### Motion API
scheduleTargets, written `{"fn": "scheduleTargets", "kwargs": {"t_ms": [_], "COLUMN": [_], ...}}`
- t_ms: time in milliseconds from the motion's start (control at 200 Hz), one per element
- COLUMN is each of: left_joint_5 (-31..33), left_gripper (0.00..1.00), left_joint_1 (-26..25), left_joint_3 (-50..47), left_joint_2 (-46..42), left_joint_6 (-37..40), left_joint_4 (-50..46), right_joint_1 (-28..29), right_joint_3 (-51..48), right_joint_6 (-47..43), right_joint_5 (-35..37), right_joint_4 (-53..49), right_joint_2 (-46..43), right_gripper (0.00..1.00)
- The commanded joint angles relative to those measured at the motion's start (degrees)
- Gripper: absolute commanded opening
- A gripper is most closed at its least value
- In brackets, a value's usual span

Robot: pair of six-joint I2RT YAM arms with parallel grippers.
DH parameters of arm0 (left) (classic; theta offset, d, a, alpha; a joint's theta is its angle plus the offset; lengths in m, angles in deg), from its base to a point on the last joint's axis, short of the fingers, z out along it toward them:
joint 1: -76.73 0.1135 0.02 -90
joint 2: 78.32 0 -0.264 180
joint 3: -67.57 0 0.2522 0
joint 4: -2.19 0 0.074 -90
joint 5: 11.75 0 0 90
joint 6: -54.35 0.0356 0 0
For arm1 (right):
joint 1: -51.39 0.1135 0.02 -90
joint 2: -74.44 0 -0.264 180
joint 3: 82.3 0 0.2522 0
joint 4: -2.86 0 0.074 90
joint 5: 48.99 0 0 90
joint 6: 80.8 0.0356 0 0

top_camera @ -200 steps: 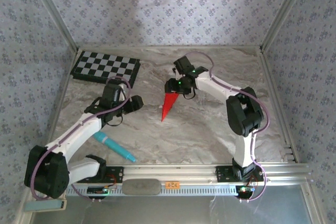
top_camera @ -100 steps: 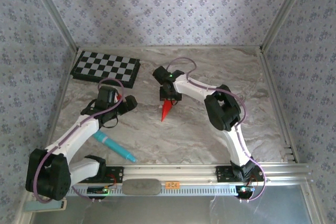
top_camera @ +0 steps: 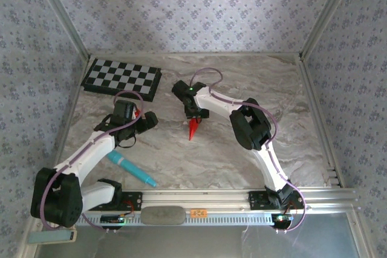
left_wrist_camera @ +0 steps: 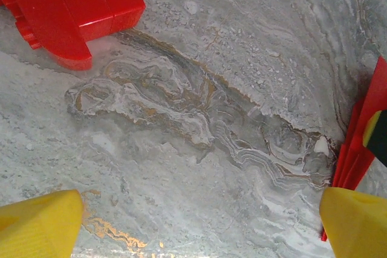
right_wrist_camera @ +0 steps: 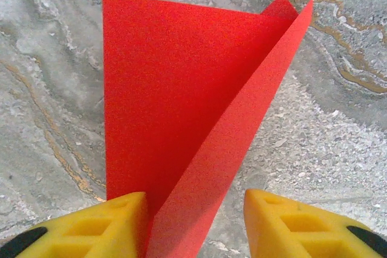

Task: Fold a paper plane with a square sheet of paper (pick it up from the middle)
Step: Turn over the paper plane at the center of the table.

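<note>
Floral-papered walls (top_camera: 193,10) enclose a grey marbled bench (top_camera: 211,161). Near the bench's middle, a little toward the far edge, lies the paper plane (top_camera: 193,128), a narrow bright red dart whose tip points to the near edge. The right pincer (top_camera: 195,115) hangs over its wide end, partly open and straddling a raised flap. In the wrist view one yellow finger (right_wrist_camera: 115,222) touches the paper while the other stands clear, so nothing is pinched. The left pincer (top_camera: 147,120) hovers wide open toward the left edge, holding nothing. A chequered board (top_camera: 121,78) sits in the far left corner, and a teal pen (top_camera: 132,169) lies by the near edge. The paper looks very light, thin and springy. Its creases may reopen, and a hard squeeze would likely crumple it. The safest hold is probably on the layered centre fold, low and near the middle.
</note>
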Motion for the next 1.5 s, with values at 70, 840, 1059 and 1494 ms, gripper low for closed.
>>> {"fn": "scheduleTargets", "kwargs": {"t_ms": [70,840,1059,1494], "left_joint_5": [-0.32,-8.92,-16.72,-19.57], "left_gripper": [1.00,1.00,1.00,0.88], "left_joint_1": [0.27,5.46,5.36,-4.23], "left_joint_3": [0.80,-0.65,-2.46,-1.33], "left_joint_2": [0.89,3.49,6.87,14.72], "left_joint_6": [1.05,-3.94,-9.18,-11.28], "left_joint_4": [-1.21,6.07,15.26,23.04], "right_joint_1": [0.48,-1.85,-6.10,-9.80], "right_joint_3": [1.19,-10.29,-23.06,-39.26], "right_joint_6": [1.79,-18.33,-12.28,0.12], "right_joint_5": [1.87,-20.07,-40.72,-46.31], "right_joint_4": [-2.97,19.09,38.55,54.11], "right_joint_2": [-0.87,-17.24,-17.24,-17.38], "right_gripper": [0.39,0.00,0.00,0.00]}}
